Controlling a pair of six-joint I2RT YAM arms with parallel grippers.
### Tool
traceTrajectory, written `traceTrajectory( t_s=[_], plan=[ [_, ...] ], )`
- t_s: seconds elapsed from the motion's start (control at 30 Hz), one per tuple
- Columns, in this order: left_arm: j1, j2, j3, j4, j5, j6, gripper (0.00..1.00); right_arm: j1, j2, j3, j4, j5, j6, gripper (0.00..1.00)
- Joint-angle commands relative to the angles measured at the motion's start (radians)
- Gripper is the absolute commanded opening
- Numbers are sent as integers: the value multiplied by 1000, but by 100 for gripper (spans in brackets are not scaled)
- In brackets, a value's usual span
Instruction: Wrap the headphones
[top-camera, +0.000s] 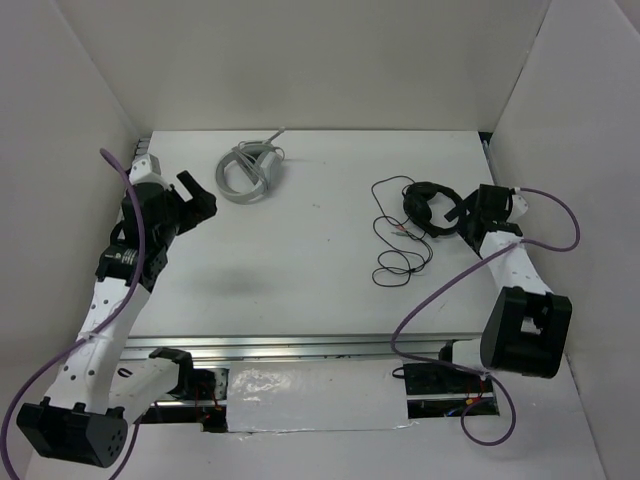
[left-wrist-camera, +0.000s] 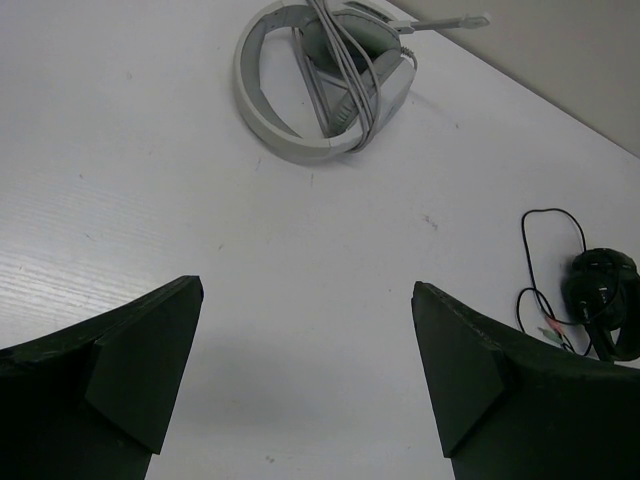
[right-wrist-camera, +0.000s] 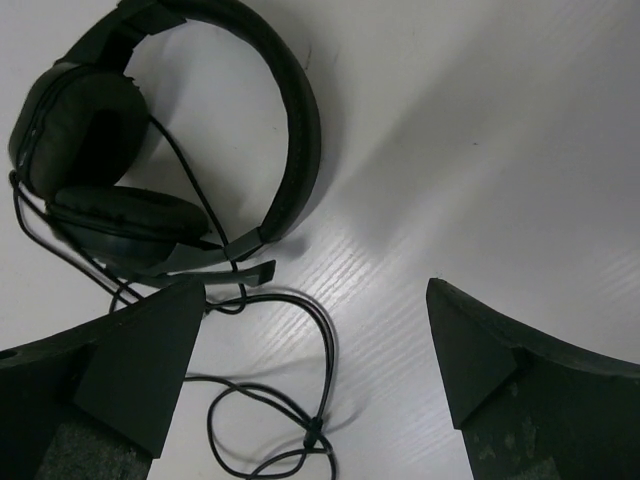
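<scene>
The black headphones (top-camera: 425, 203) lie on the white table at the right. Their thin black cable (top-camera: 398, 262) is spread in loose loops to the left and front of them. My right gripper (top-camera: 458, 218) is open and empty just right of the earcups. In the right wrist view the headband (right-wrist-camera: 296, 120) and both earcups (right-wrist-camera: 95, 135) lie ahead of the fingers. Cable loops (right-wrist-camera: 325, 345) with a small tie lie under my right gripper (right-wrist-camera: 310, 370), between the open jaws. My left gripper (top-camera: 198, 197) is open and empty, raised at the far left. The headphones also show in the left wrist view (left-wrist-camera: 605, 300).
A grey-white headset (top-camera: 248, 172) with its own pale cable lies at the back left; it also shows ahead of my left gripper (left-wrist-camera: 305, 370) in the left wrist view (left-wrist-camera: 320, 85). White walls enclose the table (top-camera: 300, 270) on three sides.
</scene>
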Motion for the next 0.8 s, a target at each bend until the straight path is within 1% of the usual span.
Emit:
traceTrajectory(
  t_s=[0.0, 0.2, 0.33, 0.37, 0.43, 0.47, 0.5, 0.6, 0.77],
  plan=[
    [-3, 11, -6, 41, -13, 19, 99, -46, 90, 29, 70, -106, 42, 100],
    [-5, 35, -19, 73, -41, 33, 99, -73, 257, 83, 105, -201, 30, 100],
    [-2, 69, -15, 84, -30, 41, 99, -77, 381, 160, 114, -248, 53, 100],
    [-2, 84, -10, 84, -28, 41, 99, -77, 396, 167, 120, -257, 64, 99],
    [-2, 92, -4, 84, -30, 41, 99, -77, 423, 181, 139, -273, 84, 93],
    [-2, 100, -6, 91, -25, 41, 99, -80, 429, 187, 143, -276, 99, 89],
    [-3, 101, -7, 94, -24, 41, 99, -79, 432, 193, 142, -270, 105, 88],
    [-3, 111, -6, 102, -13, 42, 99, -76, 423, 209, 126, -216, 146, 87],
    [-2, 114, -9, 110, -7, 46, 99, -76, 334, 184, 139, -185, 162, 87]
  ],
)
